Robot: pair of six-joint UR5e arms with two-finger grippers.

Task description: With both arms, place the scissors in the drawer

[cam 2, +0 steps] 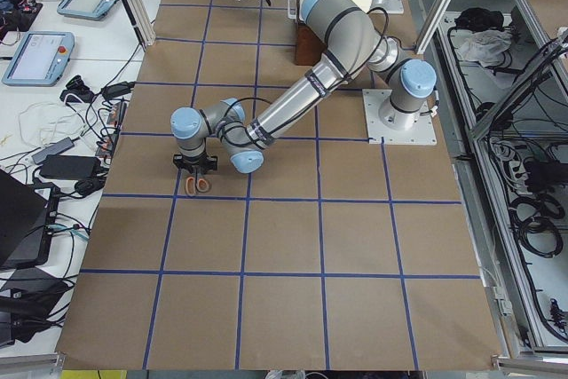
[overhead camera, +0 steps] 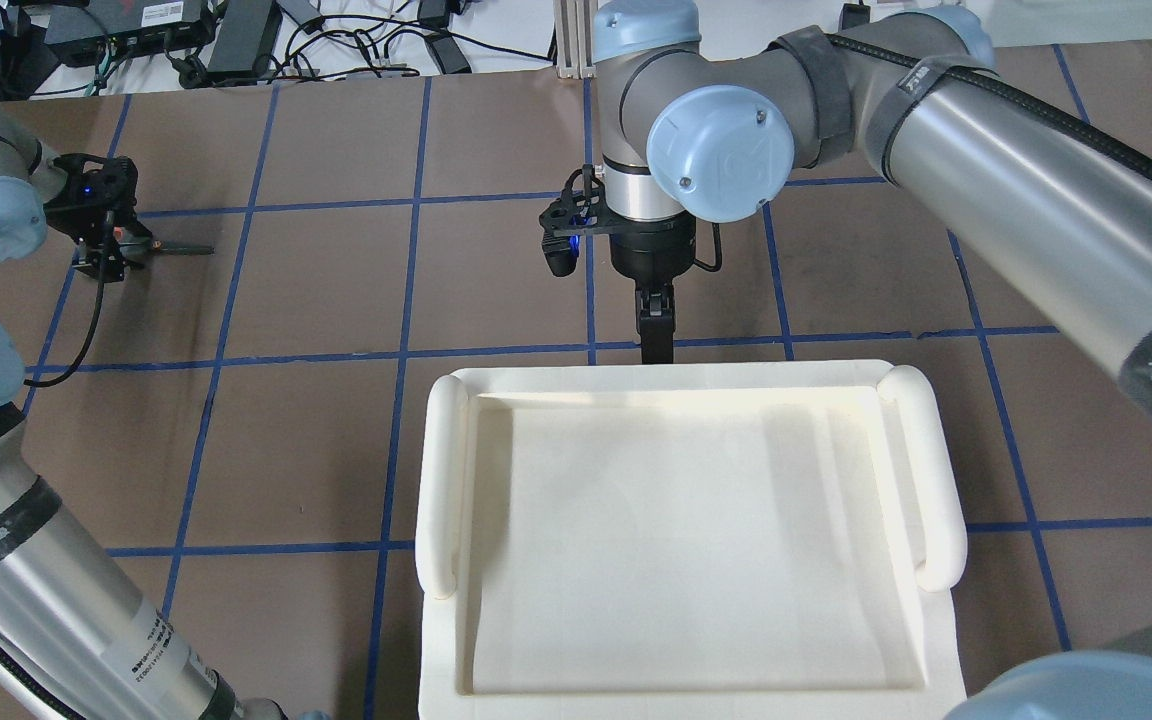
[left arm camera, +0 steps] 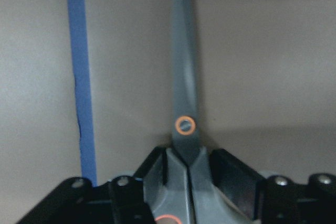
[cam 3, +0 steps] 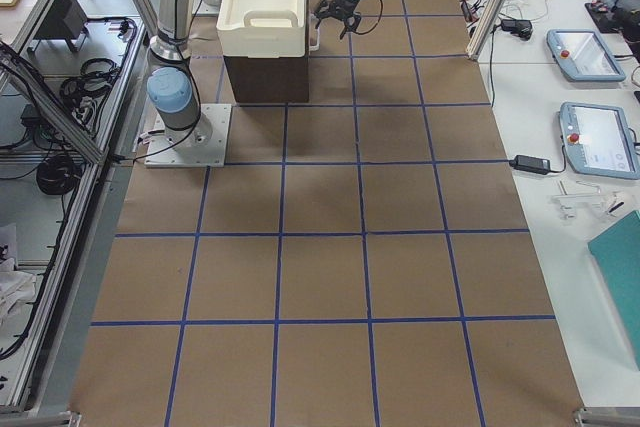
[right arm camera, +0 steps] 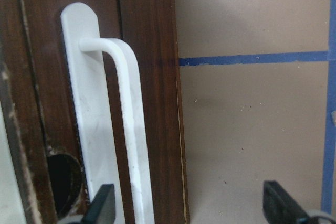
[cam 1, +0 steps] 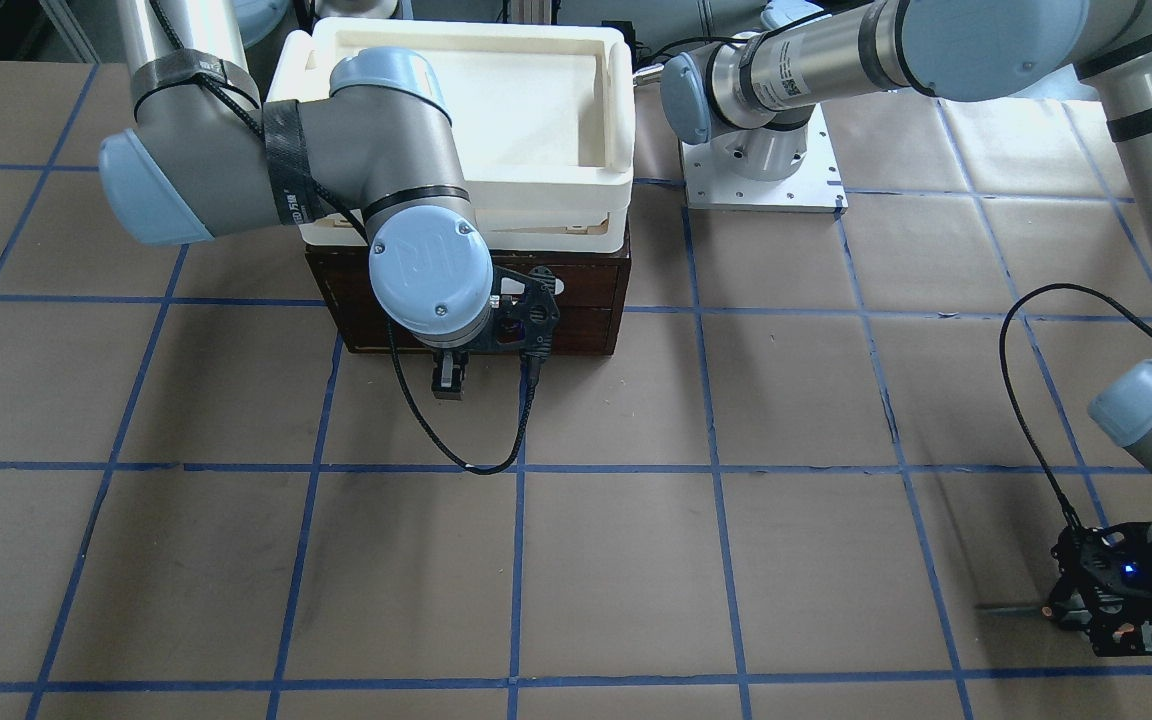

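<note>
The scissors have dark grey blades and an orange ring at the pivot. My left gripper is closing on them at the handle end, low at the table near the left end. The blade sticks out of the gripper in the front-facing view. They are not lifted. The dark brown drawer is closed, and its white bar handle shows in the right wrist view. My right gripper is open in front of the drawer, with the handle just inside one fingertip.
A cream-white plastic bin stands on top of the drawer chest and hides it from above. The left arm's base plate is beside the chest. Blue tape lines grid the brown table. A black cable hangs from the right wrist.
</note>
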